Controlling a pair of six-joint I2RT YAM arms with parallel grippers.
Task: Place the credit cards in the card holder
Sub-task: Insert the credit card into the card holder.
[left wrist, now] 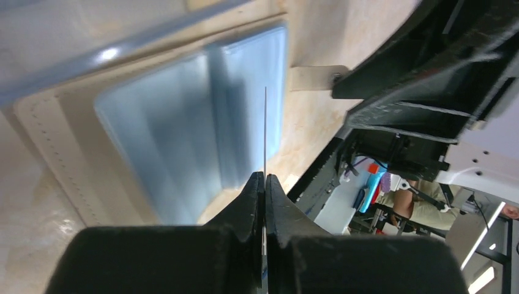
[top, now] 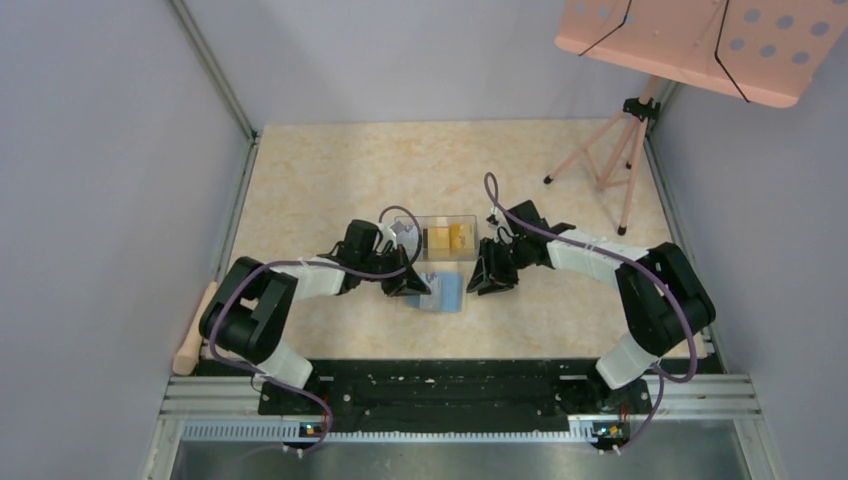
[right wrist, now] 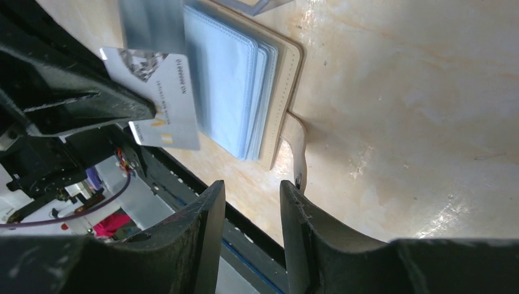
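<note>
Credit card [right wrist: 165, 104], pinched edge-on in my left claw [left wrist: 265, 184], hangs over the open card holder [top: 441, 291] mid-frame, not yet pocketed, while my right claw [right wrist: 251, 208] gapes empty and others wait in the clear box [top: 448, 238].

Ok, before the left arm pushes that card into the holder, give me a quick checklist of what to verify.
1. Credit card gripped: ok, the left jaws are shut on it.
2. Card holder lying open, blue pockets up: ok.
3. Card edge lined up with a pocket: cannot tell.
4. Holder steadied: not ok, the right jaws stand open beside its strap, holding nothing.
5. More yellow cards waiting in the clear plastic box: ok.
</note>
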